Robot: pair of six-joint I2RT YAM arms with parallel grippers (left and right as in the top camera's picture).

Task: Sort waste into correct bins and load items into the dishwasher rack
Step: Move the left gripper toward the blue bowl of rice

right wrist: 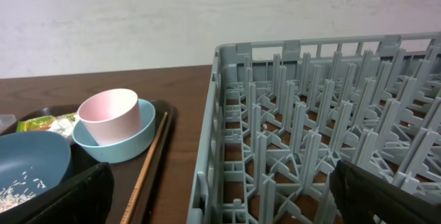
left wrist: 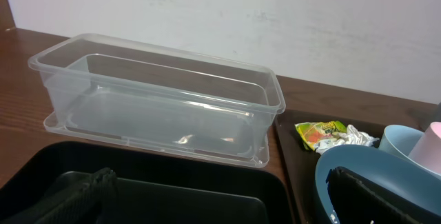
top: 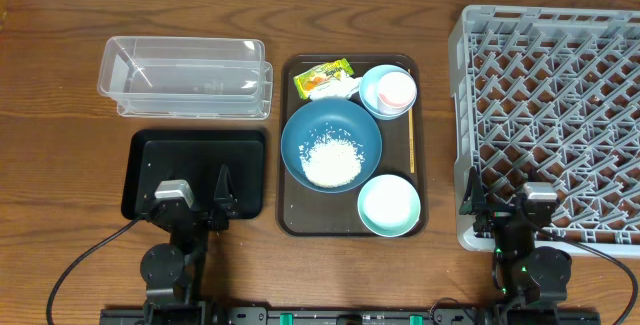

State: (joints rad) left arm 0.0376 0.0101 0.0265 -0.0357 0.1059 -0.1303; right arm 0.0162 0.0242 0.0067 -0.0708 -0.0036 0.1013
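Step in hand: the opening one, by my reading. Nothing is sorted or loaded yet.

Left side: the clear tub [top: 185,75] stands empty at the far edge of the table. The black tray [top: 195,160] lies just in front of it, also empty. The left pincer [top: 185,190] hovers over the tray's near edge, spread wide and holding nothing.

Centre: the brown serving tray [top: 283,145] carries everything.
- The snack wrapper [top: 322,77] and the tissue [top: 347,87] sit at its far-left corner, touching each other.
- The dark-blue bowl [top: 310,120] holds the rice [top: 330,160].
- The pink cup [top: 396,89] stands upright inside the light-blue bowl [top: 370,93].
- The mint-green bowl [top: 388,205] is at the near-right corner.
- The chopstick [top: 411,140] lies along the right rim.

Right side: the dishwasher rack [top: 560,115] is empty. The right pincer [top: 528,200] sits at its near-left corner, spread wide and holding nothing.

Relation: the waste lies ahead and to the right of the left pincer, well apart from it. The cup and chopstick lie ahead and to the left of the right pincer.

Next move, as a judgement: the left arm reaches across to pinch the wrapper and carry it to a bin. The rice must be tipped out of the dark-blue bowl before that bowl goes to the rack.
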